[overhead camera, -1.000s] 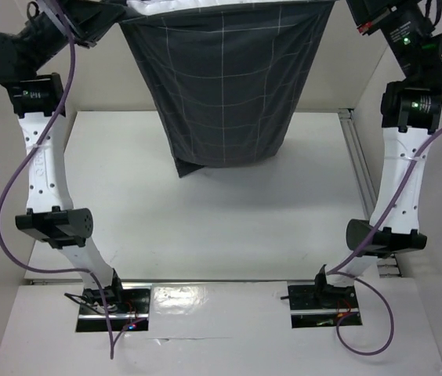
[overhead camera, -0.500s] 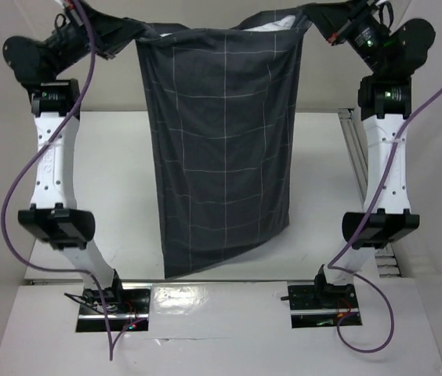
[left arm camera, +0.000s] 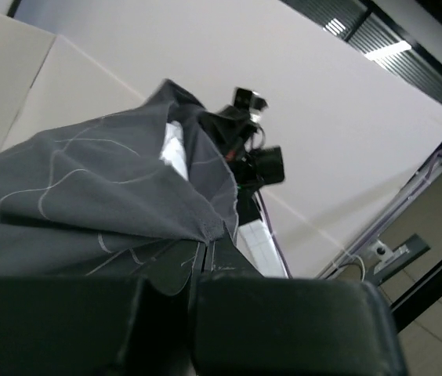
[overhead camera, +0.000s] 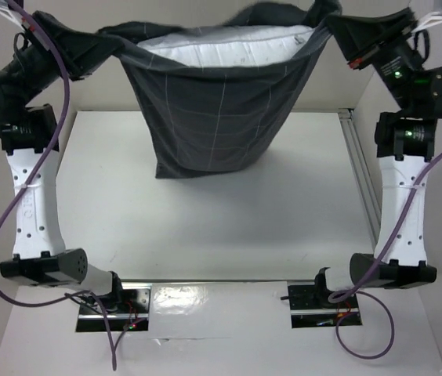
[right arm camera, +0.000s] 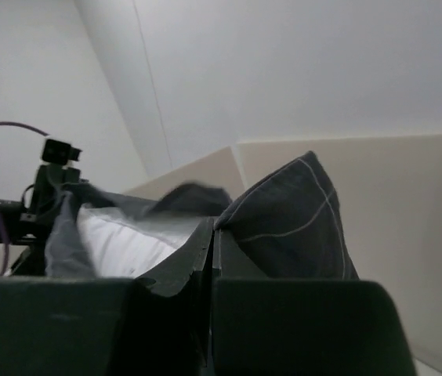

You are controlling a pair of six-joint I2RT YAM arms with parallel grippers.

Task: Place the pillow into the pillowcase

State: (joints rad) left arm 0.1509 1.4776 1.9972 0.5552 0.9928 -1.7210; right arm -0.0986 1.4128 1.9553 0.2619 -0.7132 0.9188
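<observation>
Pillowcase [overhead camera: 221, 125] held up above the table [overhead camera: 205, 235].
Left gripper [left arm camera: 199, 262] and right gripper [right arm camera: 209, 239] pinch its left and right top corners; pillow [overhead camera: 229, 48] inside.

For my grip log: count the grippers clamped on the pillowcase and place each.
2. The left gripper pinches the left end of the pillowcase mouth, raised above the table; the right gripper pinches the right end, likewise raised. Neither is hidden.
</observation>
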